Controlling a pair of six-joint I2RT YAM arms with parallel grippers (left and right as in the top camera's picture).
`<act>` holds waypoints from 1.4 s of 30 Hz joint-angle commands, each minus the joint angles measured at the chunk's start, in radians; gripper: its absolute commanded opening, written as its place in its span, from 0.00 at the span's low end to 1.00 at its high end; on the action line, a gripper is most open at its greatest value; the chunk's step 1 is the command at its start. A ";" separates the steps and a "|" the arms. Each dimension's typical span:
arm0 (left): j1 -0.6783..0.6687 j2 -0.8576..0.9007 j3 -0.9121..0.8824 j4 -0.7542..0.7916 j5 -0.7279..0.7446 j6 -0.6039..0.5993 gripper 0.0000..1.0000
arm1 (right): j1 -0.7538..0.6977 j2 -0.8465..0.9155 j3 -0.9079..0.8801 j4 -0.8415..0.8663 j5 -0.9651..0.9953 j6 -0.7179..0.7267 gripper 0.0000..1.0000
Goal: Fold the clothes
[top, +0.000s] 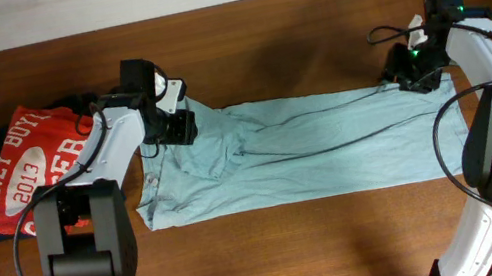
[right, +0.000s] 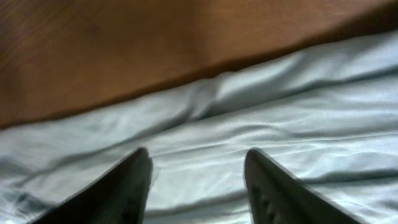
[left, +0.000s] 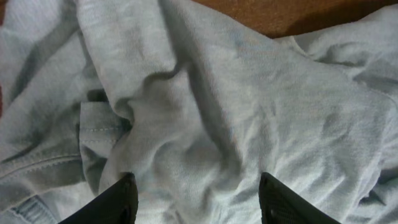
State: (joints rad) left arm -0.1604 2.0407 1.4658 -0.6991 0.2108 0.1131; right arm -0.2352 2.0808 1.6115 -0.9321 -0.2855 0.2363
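Overhead, you see the pale grey-blue thin cotton t-shirt (top: 328,144) lying as a long band across the brown wooden table (top: 277,254). The left gripper (top: 180,126) is at its bunched end and the right gripper (top: 415,78) at the opposite corner. In your left wrist view, the black fingers (left: 118,199) are spread over rumpled cloth, pinching nothing. In your right wrist view, the fingers (right: 124,180) are likewise apart above the fabric.

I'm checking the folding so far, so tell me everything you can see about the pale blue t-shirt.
The t-shirt is plain pale grey-blue, thin soft fabric, no print. It lies as a long band across the wooden table, smooth toward the right, bunched and creased under the left fingers. Those and the right fingers stand apart over it, gripping nothing.
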 commanded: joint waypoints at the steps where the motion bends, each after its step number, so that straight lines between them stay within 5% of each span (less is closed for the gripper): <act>1: 0.003 0.003 -0.003 0.008 0.019 0.024 0.62 | 0.006 0.003 -0.003 -0.045 0.144 0.076 0.49; 11: 0.003 0.003 -0.003 0.008 0.018 0.024 0.62 | 0.006 0.004 -0.004 -0.039 0.194 0.147 0.42; 29: 0.004 0.003 -0.003 0.006 0.018 0.024 0.63 | 0.007 0.071 -0.004 0.006 0.190 0.189 0.46; 38: -0.002 0.003 -0.003 0.007 0.005 0.024 0.63 | 0.006 0.071 -0.003 -0.006 0.193 0.188 0.04; 40: -0.002 0.003 -0.003 0.007 0.003 0.024 0.63 | 0.006 0.070 -0.003 -0.006 0.192 0.188 0.05; 42: -0.002 0.003 -0.003 0.007 0.003 0.024 0.63 | 0.006 0.070 -0.003 -0.006 0.184 0.187 0.22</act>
State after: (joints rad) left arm -0.1608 2.0407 1.4658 -0.6941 0.2100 0.1162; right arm -0.2348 2.1479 1.6115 -0.9379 -0.1020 0.4225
